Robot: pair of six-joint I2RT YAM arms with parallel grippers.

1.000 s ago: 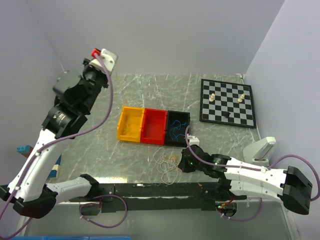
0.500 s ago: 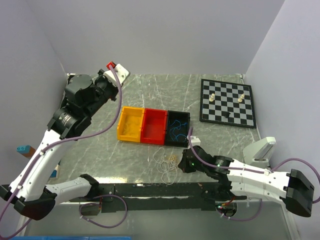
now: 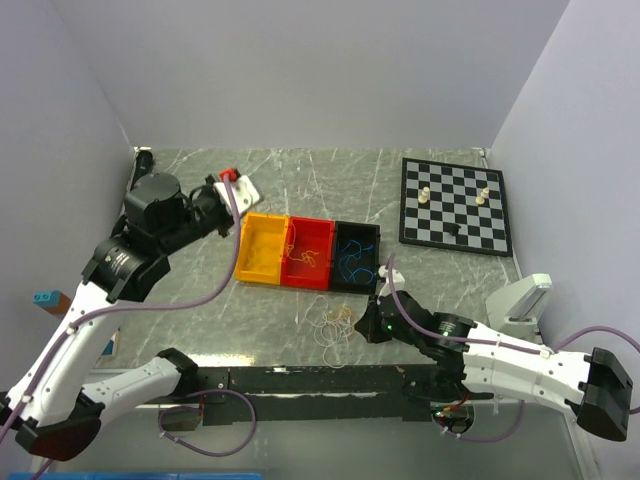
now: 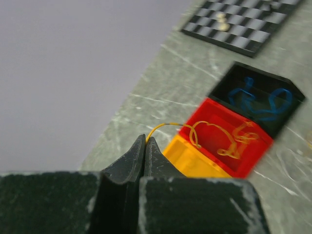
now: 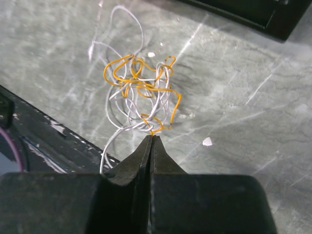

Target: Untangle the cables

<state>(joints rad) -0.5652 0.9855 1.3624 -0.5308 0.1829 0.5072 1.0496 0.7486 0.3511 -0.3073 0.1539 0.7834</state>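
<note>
Landmark for all positions: red bin (image 3: 305, 281), middle of a row of three on the table (image 3: 300, 180).

Left gripper (image 4: 146, 141): fingers pressed together on the end of a yellow wire (image 4: 229, 139). It sits up and off to the yellow-bin (image 3: 258, 276) side of the red bin. The wire arcs from the fingertips over the rim, and its loops hang in the air above the red bin. Judgement: the arm keeps the end pinched high so the strand hangs above the bin instead of dropping outside it. The wire does not look ready to be let go yet.

Black bin (image 3: 352, 287), on the red bin's other side: blue wire (image 3: 355, 258) coiled inside, touching nothing else.

Knot of wires (image 5: 141, 92): yellow and white strands crossing many times, on the bare table just in front of the red bin, toward the arm bases.

Right gripper (image 5: 151, 139): fingers closed with no gap, tips on a yellow loop at the knot's near edge, low over the table. The loop looks pinched, though how firmly I cannot tell. Judgement: grabbing an outer loop lets one colour be drawn free while the white rests on the table.

Progress: blue sorted, one yellow nearly so, knot not yet undone.

Risk: the thin strands may drag the whole knot along.
</note>
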